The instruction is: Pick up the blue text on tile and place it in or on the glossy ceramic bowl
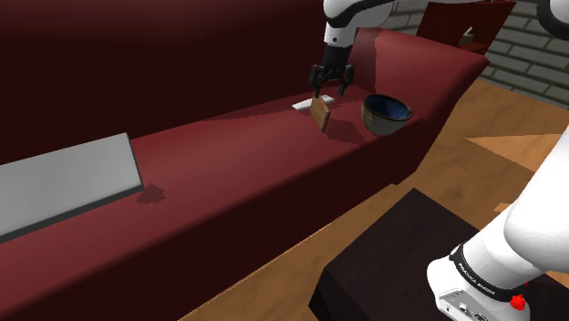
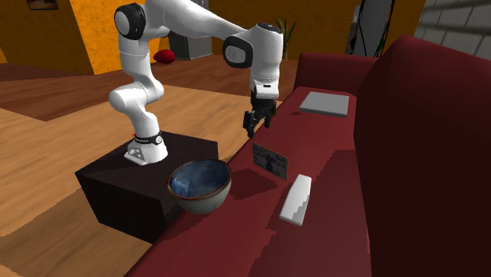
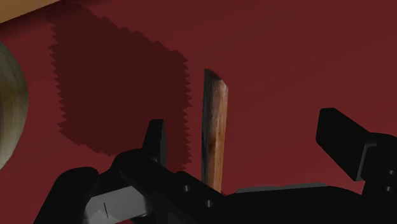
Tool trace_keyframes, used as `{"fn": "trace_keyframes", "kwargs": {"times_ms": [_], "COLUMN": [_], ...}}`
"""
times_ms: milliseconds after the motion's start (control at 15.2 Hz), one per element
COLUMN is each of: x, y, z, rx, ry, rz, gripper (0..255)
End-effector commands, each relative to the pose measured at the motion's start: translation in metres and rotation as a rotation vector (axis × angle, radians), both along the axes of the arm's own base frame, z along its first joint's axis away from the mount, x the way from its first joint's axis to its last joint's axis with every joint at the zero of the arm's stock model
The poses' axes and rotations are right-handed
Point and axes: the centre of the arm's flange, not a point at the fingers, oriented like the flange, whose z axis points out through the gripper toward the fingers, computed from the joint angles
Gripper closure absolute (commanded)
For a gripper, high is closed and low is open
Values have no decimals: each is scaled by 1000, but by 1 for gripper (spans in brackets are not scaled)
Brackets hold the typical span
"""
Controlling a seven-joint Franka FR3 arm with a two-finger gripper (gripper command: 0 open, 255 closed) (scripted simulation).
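- The long dark red sofa seat (image 1: 228, 164) carries everything; its left end is cut off in the shoulder view.
- The white arm (image 2: 189, 27) is at the approach step, I judge: nothing is lifted yet.
- The glossy round bowl with a blue inside (image 2: 201, 201) stands near the tile, apart from it.
- The thin brownish square tile (image 2: 271, 160) stands on its edge on the seat; its text is too small to read.
- The black gripper (image 2: 258, 126) hangs over the tile with its fingers spread, one on each side (touching neither). Next it should go down and close.

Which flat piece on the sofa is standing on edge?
The brown tile below the gripper; the white slab and grey panel lie flat.
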Motion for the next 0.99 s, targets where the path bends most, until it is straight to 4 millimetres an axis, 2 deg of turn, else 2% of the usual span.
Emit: {"fn": "trace_keyframes", "kwargs": {"times_ms": [0, 198, 264, 726, 924], "x": [24, 54, 54, 50, 50], "y": [-10, -28, -28, -25, -25], "z": [-13, -33, -34, -73, -73], "rx": [-2, -6, -6, -6, -6], "ry": [6, 15, 15, 15, 15], "rz": [-37, -91, -91, -91, -91], "gripper": [0, 0, 0, 0, 0]}}
